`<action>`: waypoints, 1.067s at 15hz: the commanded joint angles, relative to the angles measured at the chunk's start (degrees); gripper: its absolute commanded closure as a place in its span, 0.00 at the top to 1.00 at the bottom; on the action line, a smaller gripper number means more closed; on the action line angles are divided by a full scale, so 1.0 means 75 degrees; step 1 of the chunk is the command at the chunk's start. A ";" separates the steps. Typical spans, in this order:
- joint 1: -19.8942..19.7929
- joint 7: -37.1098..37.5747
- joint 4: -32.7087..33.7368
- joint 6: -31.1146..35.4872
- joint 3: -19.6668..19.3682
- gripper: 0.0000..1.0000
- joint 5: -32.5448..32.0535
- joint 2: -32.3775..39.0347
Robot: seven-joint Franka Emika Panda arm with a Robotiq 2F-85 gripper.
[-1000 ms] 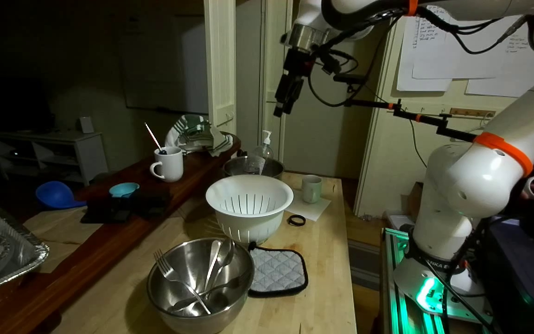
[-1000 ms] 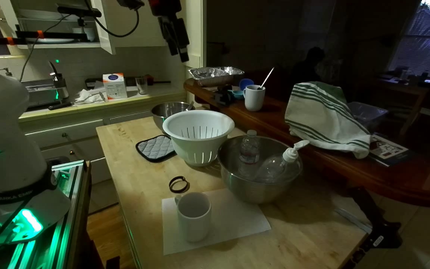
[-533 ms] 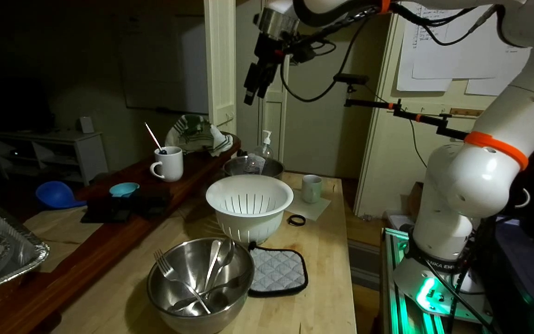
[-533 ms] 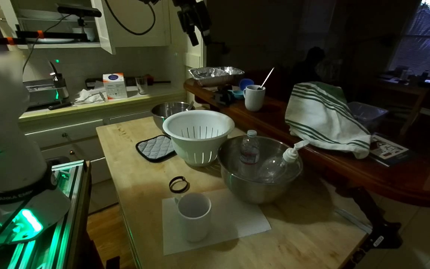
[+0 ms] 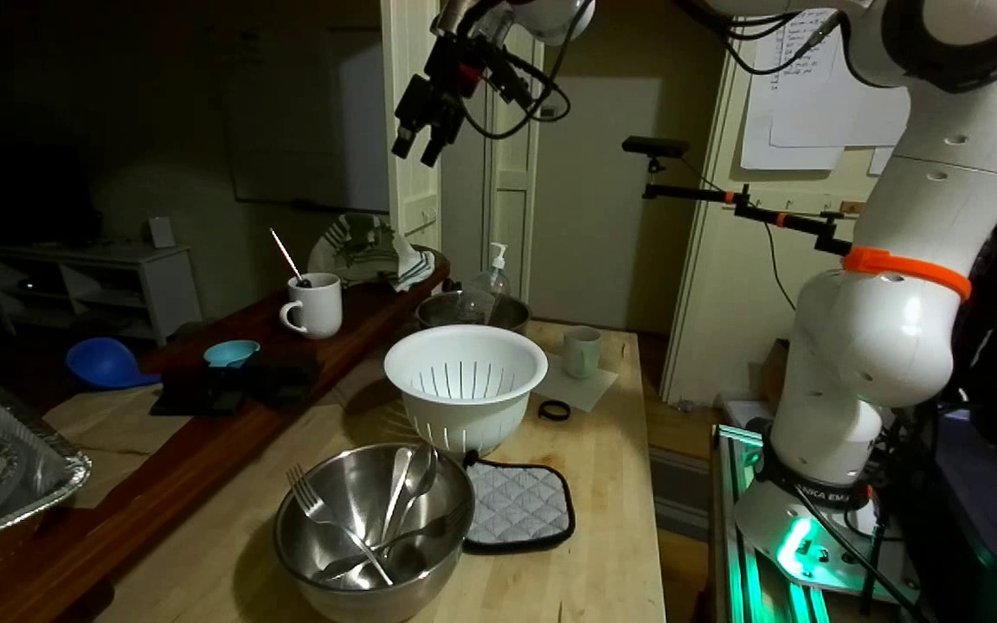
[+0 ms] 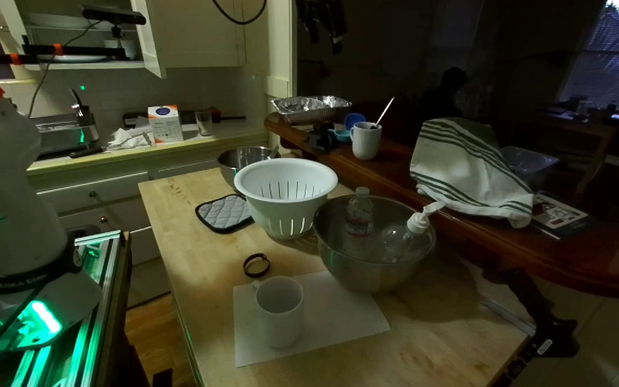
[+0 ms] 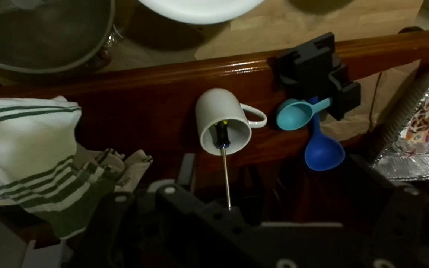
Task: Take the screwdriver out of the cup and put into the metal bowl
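Note:
The screwdriver (image 7: 226, 175) stands in the cup, a white mug (image 5: 323, 307), handle down and shaft leaning up out of it. The mug is on the raised wooden ledge and also shows in an exterior view (image 6: 366, 144) and in the wrist view (image 7: 218, 106). My gripper (image 5: 416, 150) is open and empty, high above the ledge and apart from the screwdriver. In the wrist view its fingers (image 7: 187, 169) stand wide apart. A metal bowl (image 5: 377, 597) holding forks and spoons stands on the table. Another metal bowl (image 6: 366, 274) holds clear bottles.
A white colander (image 5: 464, 424) stands between the metal bowls. On the ledge are a striped towel (image 6: 465, 166), a turquoise scoop (image 7: 294, 115), a blue ladle (image 7: 324, 152), a black holder (image 7: 307, 70) and a foil tray (image 6: 309, 107). Another mug (image 6: 280, 322) stands on paper.
My gripper has moved from over the table toward the ledge and turned, so both fingers now show apart. The mug, screwdriver and bowls have not moved.

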 commanded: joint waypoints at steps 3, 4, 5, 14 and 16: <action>-0.0127 0.0016 0.0597 -0.0032 0.0038 1.00 0.0004 0.0641; -0.0130 0.0016 0.0607 -0.0031 0.0042 1.00 0.0003 0.0680; -0.0128 0.0016 0.0608 -0.0031 0.0045 1.00 0.0003 0.0672; -0.0268 0.0197 0.1961 0.0186 0.0075 1.00 -0.0541 0.2746; -0.0169 0.0342 0.2492 -0.0017 0.0174 1.00 -0.0915 0.3362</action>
